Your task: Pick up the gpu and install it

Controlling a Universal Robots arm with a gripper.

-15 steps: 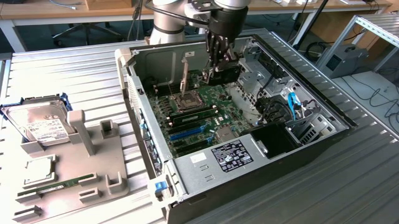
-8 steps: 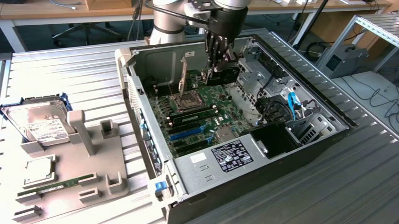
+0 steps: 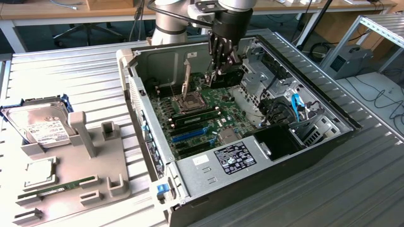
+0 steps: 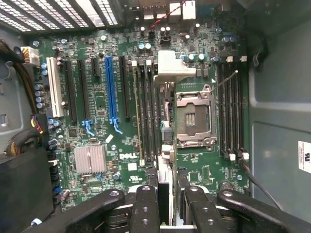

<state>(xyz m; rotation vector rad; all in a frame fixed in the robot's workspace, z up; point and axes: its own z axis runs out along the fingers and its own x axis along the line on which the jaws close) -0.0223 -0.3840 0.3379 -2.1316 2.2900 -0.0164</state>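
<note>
A ribbed metal counter (image 3: 75, 75) carries an open computer case (image 3: 208, 189) lying on its side, with the green circuit board (image 3: 218, 111) facing up inside it. To the exterior view's left of the case sits a grey holder tray (image 3: 75, 165), with a silver hard drive (image 3: 38, 125) in a blue frame at its far end, a square processor chip (image 3: 39, 171) nearer, and a thin green memory stick (image 3: 54, 189) along its near edge. The robot arm (image 3: 170, 23) reaches down into the far part of the case, and its tool (image 3: 221, 61) hangs over the board beside the empty processor socket (image 3: 189, 100). The tool's dark fingers (image 4: 146, 208) are pressed on either side of the graphics card (image 4: 165, 116), pinching it edge-on; the card stands upright above the board, between the black memory slots (image 4: 146, 111) and the socket, with its silvery bracket (image 4: 172, 63) at the far end. The long blue slot (image 4: 111, 92) lies apart from the card, nearer the board's white slot (image 4: 54, 92).
</note>
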